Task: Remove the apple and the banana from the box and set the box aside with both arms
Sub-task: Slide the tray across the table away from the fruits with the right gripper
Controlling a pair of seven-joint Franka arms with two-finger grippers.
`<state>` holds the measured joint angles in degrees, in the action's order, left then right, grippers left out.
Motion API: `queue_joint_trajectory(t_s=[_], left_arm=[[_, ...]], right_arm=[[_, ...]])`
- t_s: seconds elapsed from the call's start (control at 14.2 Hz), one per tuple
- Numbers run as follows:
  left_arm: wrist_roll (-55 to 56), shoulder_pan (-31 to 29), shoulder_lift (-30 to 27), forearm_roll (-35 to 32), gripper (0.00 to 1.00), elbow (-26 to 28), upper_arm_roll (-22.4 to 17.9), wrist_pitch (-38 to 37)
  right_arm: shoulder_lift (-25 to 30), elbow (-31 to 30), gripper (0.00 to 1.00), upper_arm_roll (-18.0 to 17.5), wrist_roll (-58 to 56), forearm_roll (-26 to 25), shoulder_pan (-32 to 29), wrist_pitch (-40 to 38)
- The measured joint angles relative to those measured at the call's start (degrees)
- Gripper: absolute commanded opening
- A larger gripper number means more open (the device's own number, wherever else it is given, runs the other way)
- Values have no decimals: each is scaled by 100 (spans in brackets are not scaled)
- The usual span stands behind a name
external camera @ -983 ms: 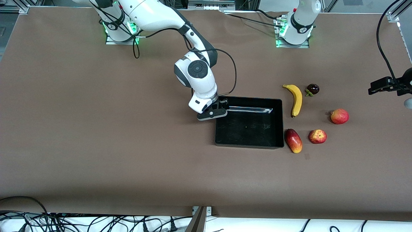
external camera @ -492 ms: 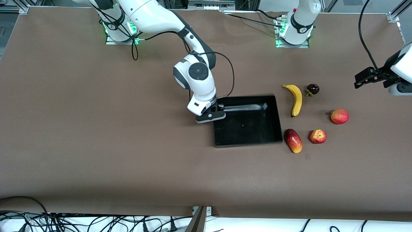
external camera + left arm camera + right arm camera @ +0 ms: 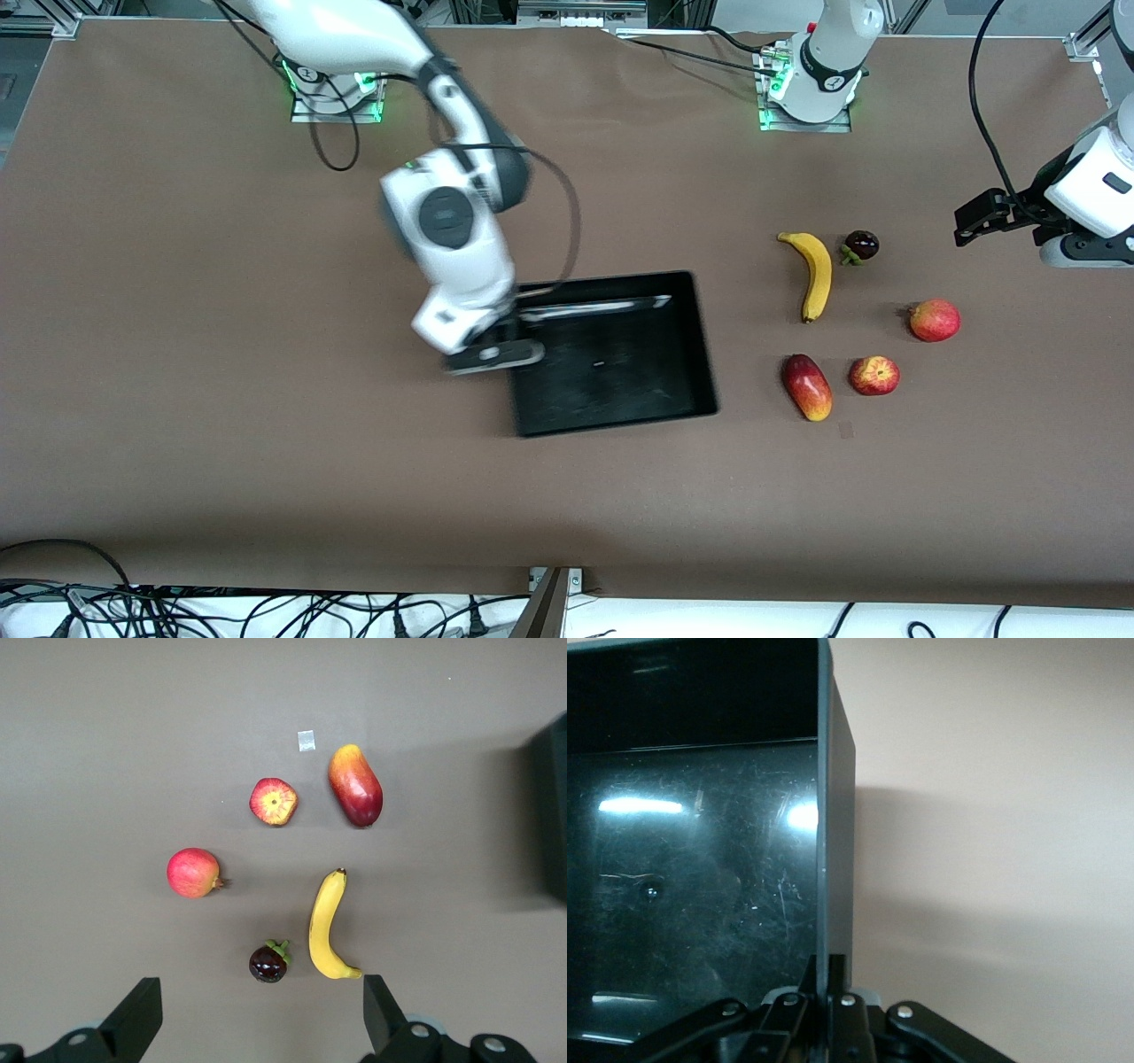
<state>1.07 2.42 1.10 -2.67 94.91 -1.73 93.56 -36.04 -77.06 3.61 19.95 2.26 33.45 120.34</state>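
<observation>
Right gripper (image 3: pixel 830 979) is pinched on the wall of the black box (image 3: pixel 673 354) at the right arm's end, a grip that suits dragging it aside. The box sits empty; the banana (image 3: pixel 817 273) and apple (image 3: pixel 874 375) lie on the table toward the left arm's end. Left gripper (image 3: pixel 257 1014) hangs spread wide over the fruit, waiting. The right fingertips vanish against the wall.

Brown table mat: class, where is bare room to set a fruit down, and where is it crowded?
Bare mat toward the right arm's end, beside the shallow black plastic box. Crowded toward the left arm's end: curved yellow banana, streaked red apple, other fruits.
</observation>
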Motion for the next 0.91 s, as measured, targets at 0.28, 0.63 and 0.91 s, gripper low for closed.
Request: queue_joint_trajectory(t_s=[0.28,0.63,0.91], left_arm=[[3,50,68,0,100,17,143,-152],[34,67,224,0,100,8,202,-160],[10,-25,226,113,100,-98,162,-204]], right_arm=[[339,-97,0,32,-2100,634,-1345,-717],[342,-796,0,133,-3286,657,-2656,-681],[338,-1405,0,236,-3309,659,-2864,-173]])
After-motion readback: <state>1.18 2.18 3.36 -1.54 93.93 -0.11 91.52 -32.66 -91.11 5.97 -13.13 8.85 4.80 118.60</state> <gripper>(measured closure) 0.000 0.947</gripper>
